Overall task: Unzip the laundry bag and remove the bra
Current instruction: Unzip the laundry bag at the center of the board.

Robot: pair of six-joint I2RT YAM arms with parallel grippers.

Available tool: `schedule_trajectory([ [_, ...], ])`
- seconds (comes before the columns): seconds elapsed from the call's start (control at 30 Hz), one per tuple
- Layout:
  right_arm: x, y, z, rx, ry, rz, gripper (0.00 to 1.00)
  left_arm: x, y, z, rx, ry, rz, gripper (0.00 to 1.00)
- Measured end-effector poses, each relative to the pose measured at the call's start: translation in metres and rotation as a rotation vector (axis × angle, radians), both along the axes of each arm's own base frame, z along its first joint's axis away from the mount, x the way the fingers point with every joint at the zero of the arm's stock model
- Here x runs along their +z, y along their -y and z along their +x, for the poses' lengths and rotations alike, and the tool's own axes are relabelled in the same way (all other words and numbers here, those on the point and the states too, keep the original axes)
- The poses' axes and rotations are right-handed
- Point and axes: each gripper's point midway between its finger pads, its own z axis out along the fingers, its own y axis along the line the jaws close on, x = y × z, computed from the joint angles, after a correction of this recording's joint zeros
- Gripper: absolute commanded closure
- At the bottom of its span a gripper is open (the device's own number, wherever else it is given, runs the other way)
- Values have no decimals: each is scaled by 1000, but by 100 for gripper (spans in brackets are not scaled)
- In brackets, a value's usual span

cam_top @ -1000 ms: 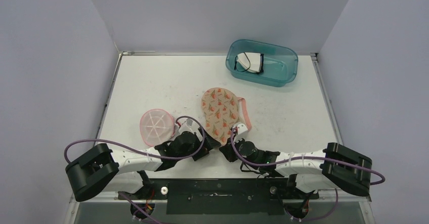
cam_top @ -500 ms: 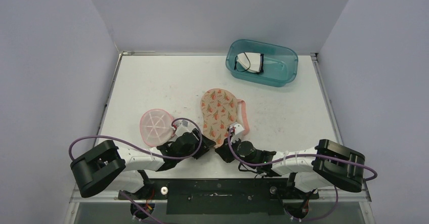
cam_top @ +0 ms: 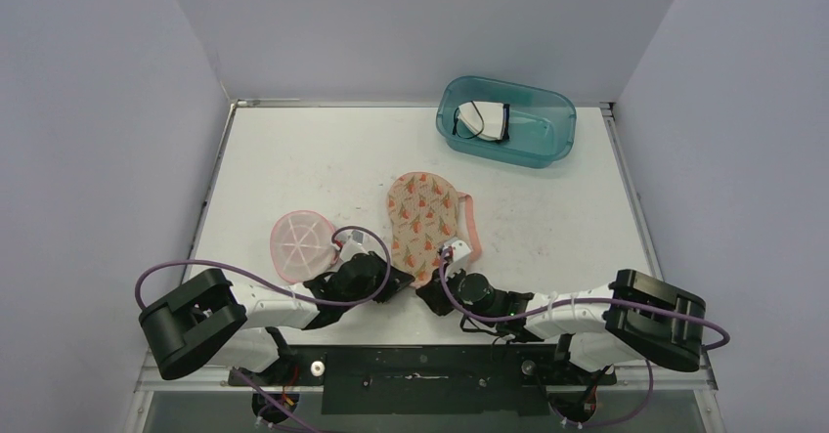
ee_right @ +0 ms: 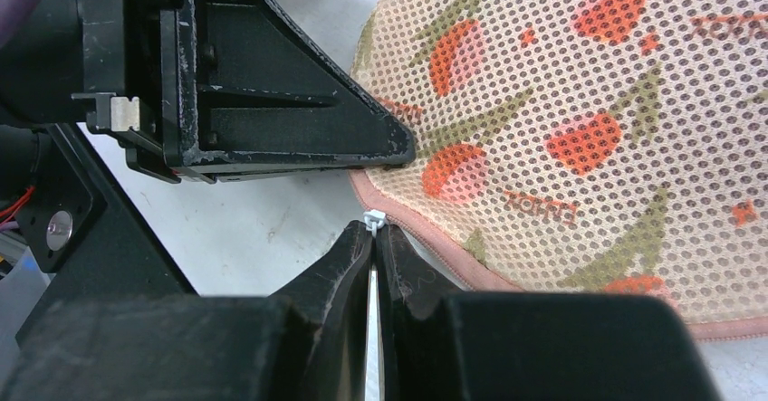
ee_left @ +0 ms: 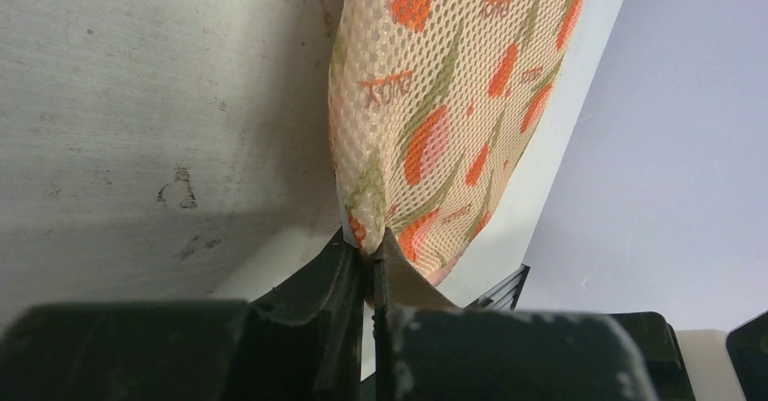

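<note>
The laundry bag (cam_top: 422, 220) is a beige mesh pouch with orange flowers and a pink zip edge, lying flat mid-table. My left gripper (cam_top: 401, 280) is shut on a pinched fold of the bag's near edge (ee_left: 369, 224); its tips meet at the mesh (ee_left: 371, 252). My right gripper (cam_top: 434, 283) is shut on the small white zipper pull (ee_right: 375, 221) at the bag's pink rim, with its tips (ee_right: 374, 231) right against the seam. The mesh (ee_right: 561, 120) fills the upper right of the right wrist view. The bra is in the teal bin.
A round pink mesh dome (cam_top: 300, 243) lies just left of the left gripper. A teal bin (cam_top: 547, 148) at the back right holds a white item with black straps (cam_top: 481, 120). The left gripper's black finger (ee_right: 272, 111) sits close beside the right gripper.
The left gripper has gone from open to shut on the bag's near edge. The bag has shifted slightly to the left. The right gripper stays shut on the zipper pull.
</note>
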Motion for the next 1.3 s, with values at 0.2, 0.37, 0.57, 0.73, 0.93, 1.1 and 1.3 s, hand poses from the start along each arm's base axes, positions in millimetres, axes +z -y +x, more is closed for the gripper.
schedule_trajectory([
  [0.2, 4, 6, 1, -11, 13, -16, 95, 3, 2, 0, -5, 1, -16, 100],
  [0.37, 4, 13, 2, -28, 21, -40, 95, 4, 3, 0, -8, 1, -20, 100],
  [0.57, 6, 21, 4, -58, 28, -56, 95, 4, 4, 0, -15, 5, -20, 100],
  [0.73, 8, 30, 4, -82, 30, -54, 95, 10, 9, 3, -63, 32, 16, 100],
  [0.93, 13, 37, 5, -107, 40, -36, 95, 20, 16, 12, -145, 79, 73, 100],
  [1.1, 17, 42, 6, -119, 48, -33, 95, 20, 16, 13, -204, 93, 129, 100],
  [1.3, 14, 45, 7, -129, 47, -48, 95, 16, 16, 20, -250, 91, 168, 80],
])
